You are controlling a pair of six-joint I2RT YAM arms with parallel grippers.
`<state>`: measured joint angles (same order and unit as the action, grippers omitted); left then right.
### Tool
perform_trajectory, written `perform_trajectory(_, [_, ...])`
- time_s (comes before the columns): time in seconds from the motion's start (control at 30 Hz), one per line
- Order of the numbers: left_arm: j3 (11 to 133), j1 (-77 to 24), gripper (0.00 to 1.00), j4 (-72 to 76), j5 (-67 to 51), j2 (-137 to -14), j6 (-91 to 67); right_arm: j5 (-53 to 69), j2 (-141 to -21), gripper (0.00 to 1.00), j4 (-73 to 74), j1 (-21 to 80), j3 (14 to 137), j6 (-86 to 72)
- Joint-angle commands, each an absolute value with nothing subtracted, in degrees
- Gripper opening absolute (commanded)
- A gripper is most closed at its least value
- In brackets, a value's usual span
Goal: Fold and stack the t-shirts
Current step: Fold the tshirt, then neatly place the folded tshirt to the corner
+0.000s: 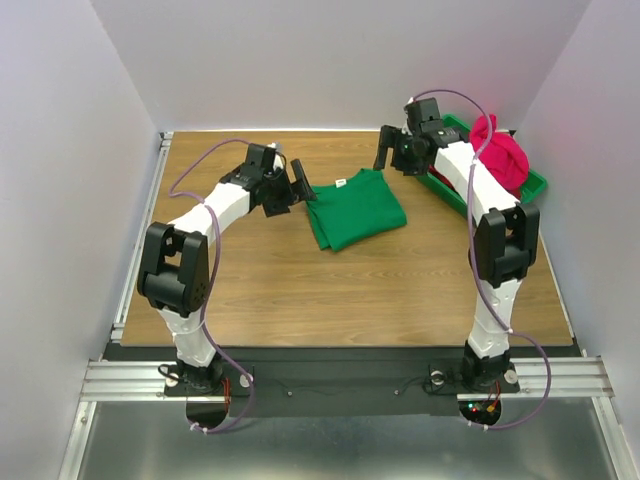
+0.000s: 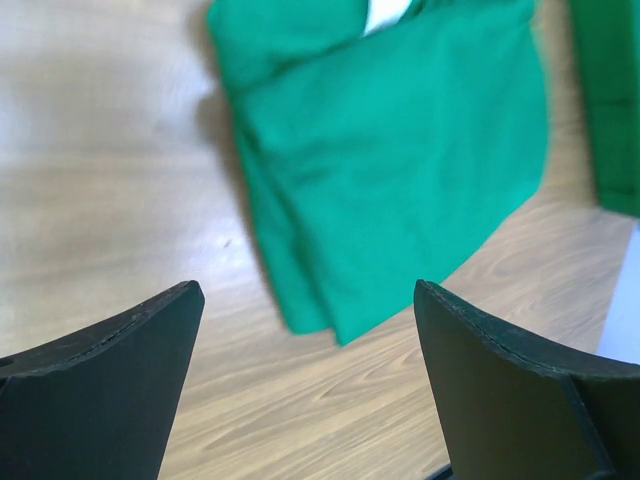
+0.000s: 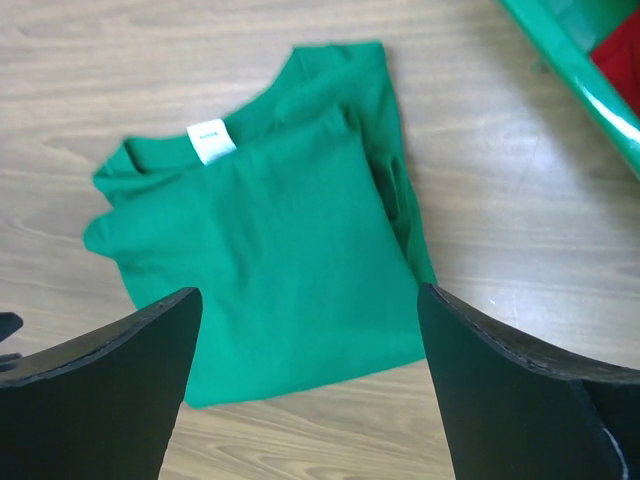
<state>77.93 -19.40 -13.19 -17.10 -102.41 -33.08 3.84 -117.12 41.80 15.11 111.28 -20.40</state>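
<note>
— Though folded into a rough rectangle already, worth another pass on the green t-shirt (image 1: pixel 355 210)?

— Probably yes. Looks like partway through the first fold: lying flat near the middle of the bench (image 1: pixel 300 290), white neck label (image 3: pixel 212 140) facing up, layered edges showing down one side. Nothing held on either side: left gripper (image 2: pixel 305 295) spread wide just beside the shirt's left edge, right gripper (image 3: pixel 310 295) spread too, hovering off the far corner, between shirt and bin (image 1: pixel 535 183).

— Next, then?

— Going by the task, more handling of the green one, both grippers coming down on it. Pink t-shirt (image 1: pixel 500 155) heaped in the bin at the far right, with a darker red t-shirt (image 3: pixel 622 50) glimpsed inside as well. Later calls for reaching into the bin, pinching a bunched fold, lifting clear of the rim, then spreading flat on open wood.

— Handling?

— Soft matte cotton, limp, likely to sag and drag. Rigid glossy plastic for the bin, so no give at the wall. Smooth wood-grain surface underneath, probably easy to slide cloth across.
</note>
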Motion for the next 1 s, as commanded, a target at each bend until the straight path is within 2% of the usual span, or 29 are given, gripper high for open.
perform_trajectory(0.0, [73.66, -20.39, 0.98, -6.61, -19.07, -98.97, -33.75, 6.41, -114.52, 0.93, 37.80, 15.56, 106.62, -18.02])
perform_trajectory(0.2, [66.11, -20.83, 0.99, 1.56, -23.37, -99.23, -38.31, 10.63, -116.27, 0.83, 36.48, 15.56, 102.05, -17.58])
perform_trajectory(0.5, [65.39, -22.67, 0.99, 6.50, -22.15, -103.53, -40.78, 6.86, -119.97, 0.82, 36.39, 15.56, 96.77, -15.91])
perform_trajectory(0.77, [65.83, -23.03, 0.98, 6.50, -16.62, -106.61, -42.62, 6.59, -123.39, 0.82, 36.47, 15.56, 96.68, -15.12])
perform_trajectory(0.97, [68.64, -24.17, 0.98, 6.77, -16.70, -109.94, -42.98, 7.29, -124.63, 0.81, 36.47, 15.56, 96.59, -14.50])
